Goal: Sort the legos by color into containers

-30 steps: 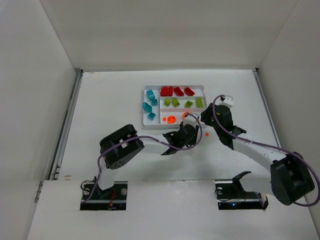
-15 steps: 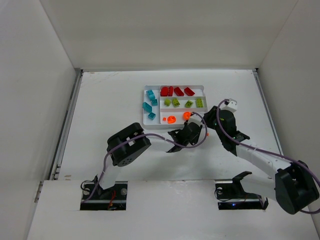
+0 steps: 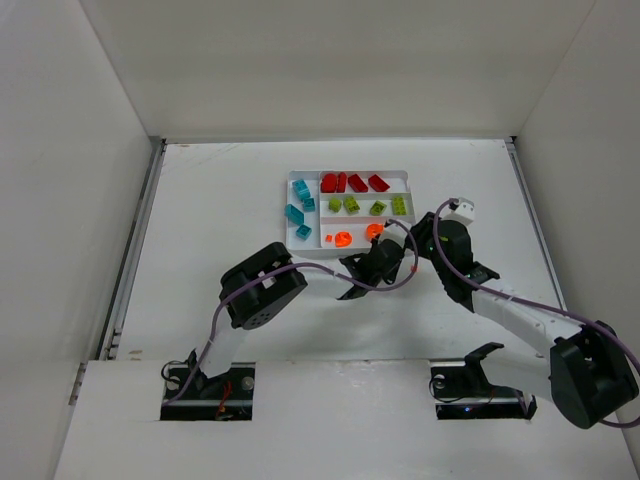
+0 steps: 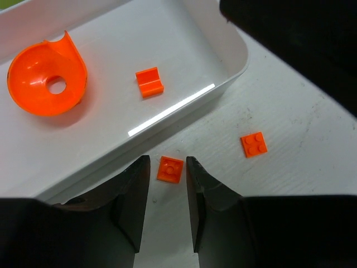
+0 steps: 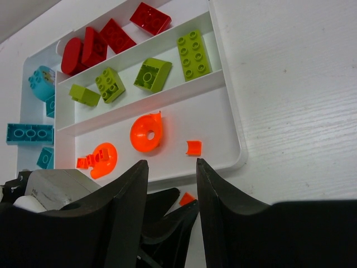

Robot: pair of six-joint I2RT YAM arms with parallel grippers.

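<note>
Pinching this one cleanly is the trick, I reckon. The left jaws sit either side of a tiny orange plate (image 4: 170,168) lying flat on the tabletop (image 4: 301,167), just outside the near wall of the white tray (image 4: 228,84). They're only slightly open, with a sliver of gap each side, so nothing's actually gripped yet. It's thin and slick, so I'd go right down to the surface and squeeze square on its edges, or it'll probably pop out. Then lift it over the wall into the orange section, where the round orange piece (image 4: 47,75) and a small orange bit (image 4: 149,82) lie. A second orange plate (image 4: 254,144) waits nearby on the right. The right jaws hang above that tray corner, open and empty, close to the left ones, so watch for a bump.
</note>
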